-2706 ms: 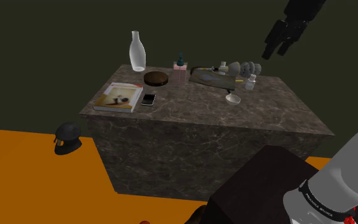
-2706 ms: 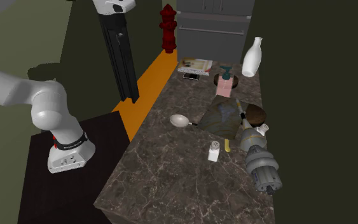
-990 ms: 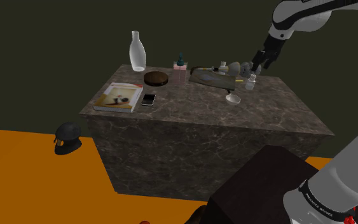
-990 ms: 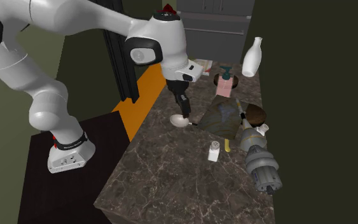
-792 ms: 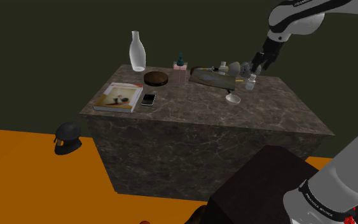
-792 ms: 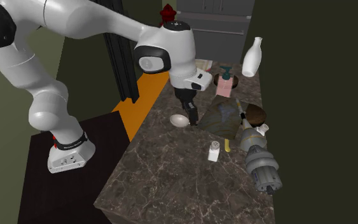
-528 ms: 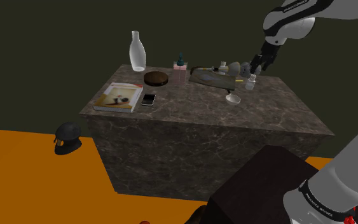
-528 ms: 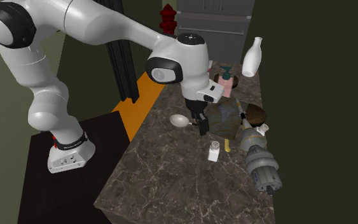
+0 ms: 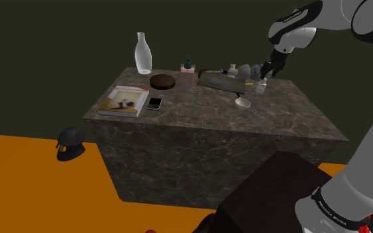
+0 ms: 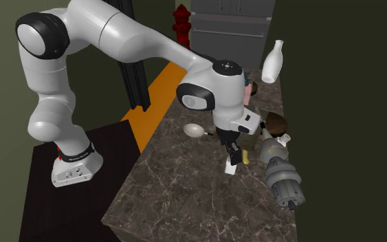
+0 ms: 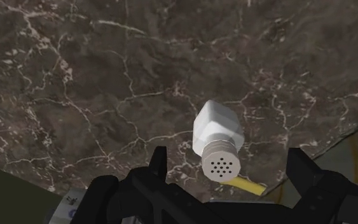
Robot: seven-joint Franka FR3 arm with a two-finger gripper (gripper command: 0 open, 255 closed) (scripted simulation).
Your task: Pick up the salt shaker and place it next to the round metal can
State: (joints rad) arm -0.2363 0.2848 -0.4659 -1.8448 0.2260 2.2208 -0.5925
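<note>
The salt shaker [image 9: 262, 85] is small and white with a perforated grey cap. It stands on the dark marble counter [image 9: 271, 122] near the far edge at the shoulder view's right. My black gripper [image 9: 265, 74] hangs just above it, pointing down. In the wrist view the gripper [image 11: 228, 163] is open: the shaker [image 11: 217, 137] lies between the fingers [image 11: 158, 159], which do not touch it. In the second exterior view the gripper [image 10: 230, 155] covers part of the shaker [image 10: 231, 166]. A low round brown can [image 9: 162, 81] sits farther along the counter, toward the shoulder view's left.
Beside the shaker lie a ribbed grey cylinder [image 10: 284, 183], a dark tray [image 9: 216, 80] and a white spoon [image 9: 244, 102]. Farther off stand a pink soap bottle [image 9: 188, 75], a tall pale bottle [image 9: 142, 54], a book [image 9: 124, 101] and a phone [image 9: 154, 103]. Orange floor [image 9: 32, 179] surrounds the counter.
The arm has swung in from above and across the counter. The gripper came down to just over the salt shaker. No object has moved.
</note>
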